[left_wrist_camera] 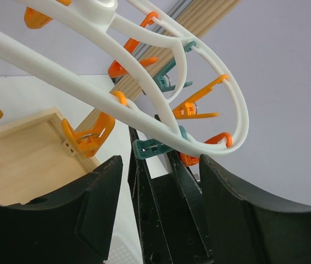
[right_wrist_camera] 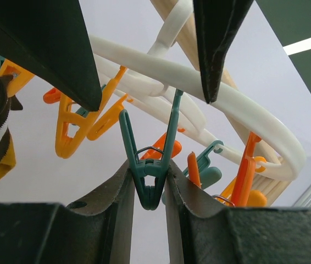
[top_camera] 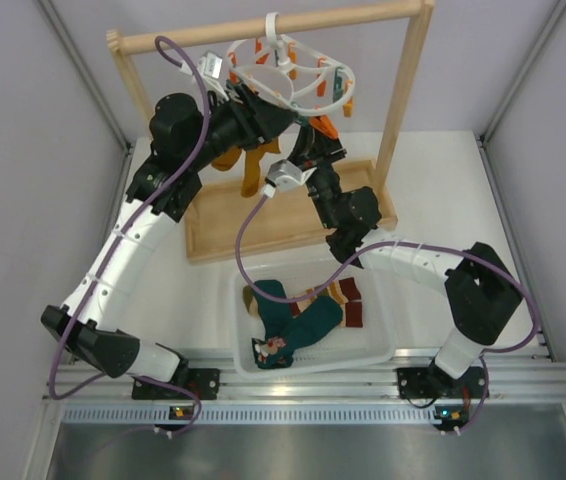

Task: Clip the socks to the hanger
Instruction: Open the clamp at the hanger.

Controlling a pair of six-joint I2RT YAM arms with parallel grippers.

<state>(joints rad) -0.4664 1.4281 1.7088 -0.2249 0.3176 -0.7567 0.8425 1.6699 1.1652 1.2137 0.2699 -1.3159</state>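
risk of slipping: my right gripper [right_wrist_camera: 150,190] is pinched on the teal clip [right_wrist_camera: 170,133] under the hanger [right_wrist_camera: 254,118], my left gripper [left_wrist_camera: 161,165] looks spread and empty, i think. socks [top_camera: 303,320] lie in the bin [top_camera: 313,364]; a swinging ring could pull the clip free.

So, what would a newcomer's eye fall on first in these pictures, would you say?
The white hanger, bristling with orange and teal clips, hangs from the wooden rail at the far side of the table. The right claw pinches a teal clip under the ring, with the left claw open close by. Nearer the bases, a white tub holds dark teal socks and striped socks.
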